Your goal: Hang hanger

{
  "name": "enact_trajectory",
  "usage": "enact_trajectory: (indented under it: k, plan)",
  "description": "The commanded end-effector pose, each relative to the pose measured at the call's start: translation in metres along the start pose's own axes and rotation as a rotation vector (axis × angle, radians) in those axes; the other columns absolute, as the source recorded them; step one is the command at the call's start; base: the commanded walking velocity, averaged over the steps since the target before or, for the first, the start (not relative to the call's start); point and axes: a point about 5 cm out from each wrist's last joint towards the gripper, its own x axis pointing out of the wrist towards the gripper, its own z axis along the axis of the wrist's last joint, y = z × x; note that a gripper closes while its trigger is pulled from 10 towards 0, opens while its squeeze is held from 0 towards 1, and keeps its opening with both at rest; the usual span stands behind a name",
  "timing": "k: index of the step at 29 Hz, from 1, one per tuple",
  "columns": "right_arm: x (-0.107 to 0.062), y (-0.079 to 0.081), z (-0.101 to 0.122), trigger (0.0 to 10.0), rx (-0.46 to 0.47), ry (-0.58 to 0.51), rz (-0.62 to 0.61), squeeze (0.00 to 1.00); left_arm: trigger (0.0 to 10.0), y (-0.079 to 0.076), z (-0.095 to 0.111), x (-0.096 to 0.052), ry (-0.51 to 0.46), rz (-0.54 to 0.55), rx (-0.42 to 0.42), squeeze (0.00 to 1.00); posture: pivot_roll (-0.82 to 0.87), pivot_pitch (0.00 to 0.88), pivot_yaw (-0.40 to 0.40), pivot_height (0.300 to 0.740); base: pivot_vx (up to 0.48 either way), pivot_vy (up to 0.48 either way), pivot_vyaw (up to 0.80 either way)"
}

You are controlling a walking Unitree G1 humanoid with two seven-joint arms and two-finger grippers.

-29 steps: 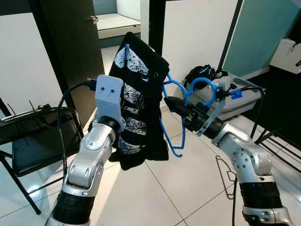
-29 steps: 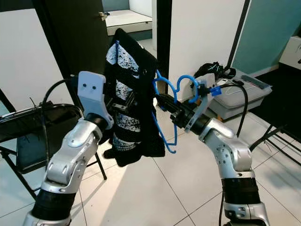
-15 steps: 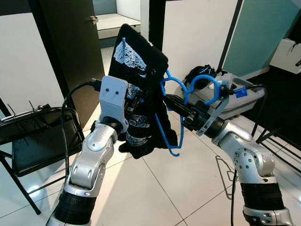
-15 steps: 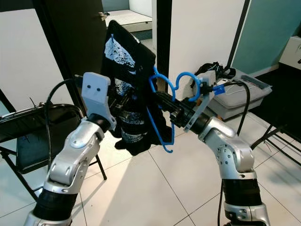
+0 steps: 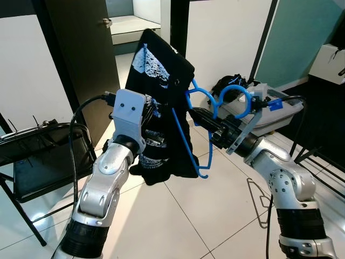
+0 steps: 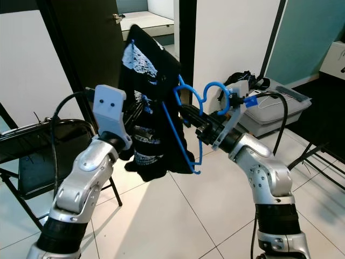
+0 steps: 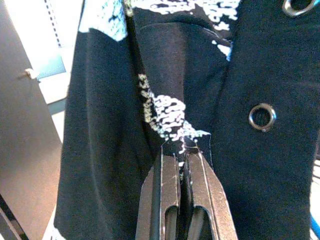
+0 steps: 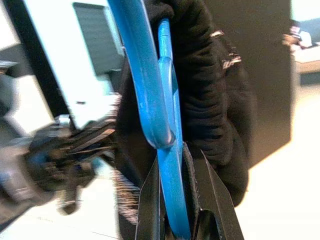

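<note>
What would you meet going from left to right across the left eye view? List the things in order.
Folding chair → left arm → black garment → blue hanger → right claw → right arm.

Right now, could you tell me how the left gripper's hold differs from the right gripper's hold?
The left gripper is shut on soft cloth, pinching a fold of the black garment; the right gripper is shut on rigid plastic, clamping the blue hanger near its hook. The left gripper sits in front of the garment, the right gripper beside it. Both are raised in front of the robot, fingers closed.
</note>
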Motion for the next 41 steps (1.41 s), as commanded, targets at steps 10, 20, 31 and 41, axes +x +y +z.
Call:
enact_trajectory:
  k: [10,20,31,41]
  plan:
    - [-0.005,-0.039,0.027,10.0,0.083,-0.18,-0.29,0.0,0.0,-0.007,-0.013,-0.022,0.054,-0.102,0.019,0.0,0.01,0.0,-0.006,0.74,0.0,0.0,0.0]
    - [-0.013,-0.059,0.036,10.0,0.247,-0.302,-0.404,0.0,0.0,-0.024,-0.023,-0.033,0.095,-0.213,0.051,0.0,0.01,0.0,-0.006,0.74,0.0,0.0,0.0]
    - [-0.006,-0.053,0.033,10.0,0.309,-0.311,-0.372,0.0,0.0,-0.04,-0.026,-0.035,0.104,-0.321,0.08,0.0,0.01,0.0,-0.004,0.74,0.0,0.0,0.0]
    - [-0.001,-0.053,0.038,10.0,0.463,-0.389,-0.375,0.0,3.9,-0.061,-0.036,-0.043,0.131,-0.468,0.184,0.0,0.0,0.0,-0.002,0.74,0.0,0.0,0.0]
